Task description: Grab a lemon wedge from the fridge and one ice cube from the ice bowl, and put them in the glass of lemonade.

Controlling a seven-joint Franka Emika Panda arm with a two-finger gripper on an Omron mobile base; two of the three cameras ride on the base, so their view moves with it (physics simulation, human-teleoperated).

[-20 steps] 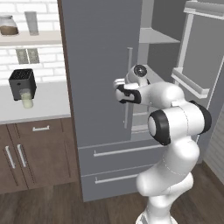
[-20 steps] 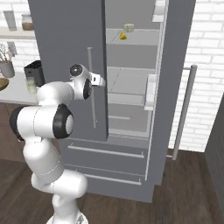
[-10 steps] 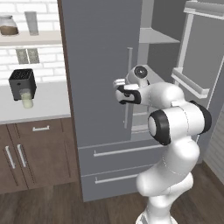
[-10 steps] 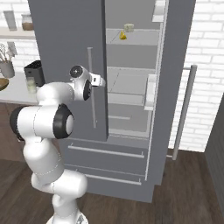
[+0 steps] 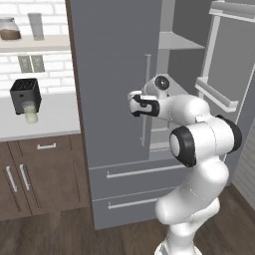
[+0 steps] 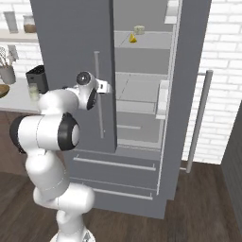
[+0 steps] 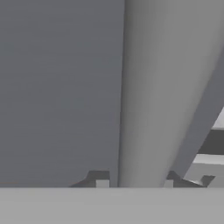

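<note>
My gripper (image 5: 143, 106) (image 6: 103, 88) is shut on the long vertical bar handle (image 5: 146, 99) (image 6: 98, 101) of the grey fridge's (image 5: 109, 69) left door. In the hand view the handle (image 7: 148, 87) runs up between my gripper's (image 7: 135, 183) two fingertips. The right door (image 6: 189, 71) stands open. A small yellow lemon wedge (image 6: 133, 39) lies on an upper shelf inside. The glass of lemonade (image 5: 31, 112) (image 6: 33, 91) stands on the counter left of the fridge. The brown ice bowl (image 6: 2, 90) shows at the left edge.
A black appliance (image 5: 25, 93) stands behind the glass on the white counter (image 5: 50, 117). Brown cabinets (image 5: 40, 174) sit below it, and jars stand on a wall shelf (image 5: 30, 44) above. A grey utensil cup (image 6: 7, 73) is beside the bowl. A pale object (image 6: 139, 30) sits behind the wedge.
</note>
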